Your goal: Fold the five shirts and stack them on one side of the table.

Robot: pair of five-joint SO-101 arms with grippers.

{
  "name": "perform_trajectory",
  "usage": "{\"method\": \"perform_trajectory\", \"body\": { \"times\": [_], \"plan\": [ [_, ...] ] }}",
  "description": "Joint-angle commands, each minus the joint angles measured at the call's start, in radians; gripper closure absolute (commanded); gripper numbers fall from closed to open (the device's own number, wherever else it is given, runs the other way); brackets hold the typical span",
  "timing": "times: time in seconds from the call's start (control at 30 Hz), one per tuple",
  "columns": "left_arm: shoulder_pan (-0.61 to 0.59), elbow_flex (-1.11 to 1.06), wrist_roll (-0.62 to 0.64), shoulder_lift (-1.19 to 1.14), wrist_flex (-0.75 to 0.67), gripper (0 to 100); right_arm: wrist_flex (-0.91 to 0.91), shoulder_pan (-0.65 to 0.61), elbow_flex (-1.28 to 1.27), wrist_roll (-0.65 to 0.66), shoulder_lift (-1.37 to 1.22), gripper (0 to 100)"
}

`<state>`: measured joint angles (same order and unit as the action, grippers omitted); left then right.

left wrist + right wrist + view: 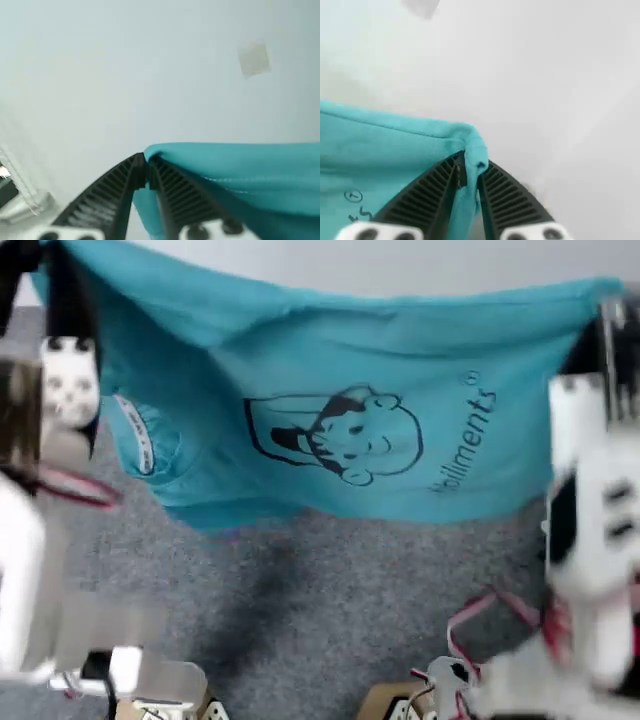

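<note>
Here we hold the teal shirt stretched between our two arms, raised over the grey bench. Our left claw is pinched narrow on one upper corner of the cloth, and our right claw on the other. The high view gives us the cartoon print on its front. The wrist views show the gripped folds close up.

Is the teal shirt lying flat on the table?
No, the teal shirt hangs spread above the grey table, its corners pinched by the left gripper and the right gripper.
</note>
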<state>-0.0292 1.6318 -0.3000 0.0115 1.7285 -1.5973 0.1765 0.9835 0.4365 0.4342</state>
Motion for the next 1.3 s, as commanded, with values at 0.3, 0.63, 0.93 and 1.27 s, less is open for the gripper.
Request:
{"method": "perform_trajectory", "body": {
  "times": [0.3, 0.63, 0.93, 1.27],
  "plan": [
    [0.026, 0.015, -0.302, 0.249, -0.051, 100, -0.002, 0.073, 0.005, 0.097, 0.254, 98.8],
    [0.021, 0.012, -0.33, 0.126, 0.017, 100, -0.067, 0.067, -0.299, 0.13, 0.171, 98.8],
    [0.006, 0.013, -0.252, -0.272, 0.023, 100, 0.186, -0.022, -0.767, 0.014, 0.004, 98.8],
    [-0.018, 0.018, -0.114, -0.717, -0.114, 100, 0.598, -0.033, -0.959, -0.083, -0.289, 98.8]
  ]
}}
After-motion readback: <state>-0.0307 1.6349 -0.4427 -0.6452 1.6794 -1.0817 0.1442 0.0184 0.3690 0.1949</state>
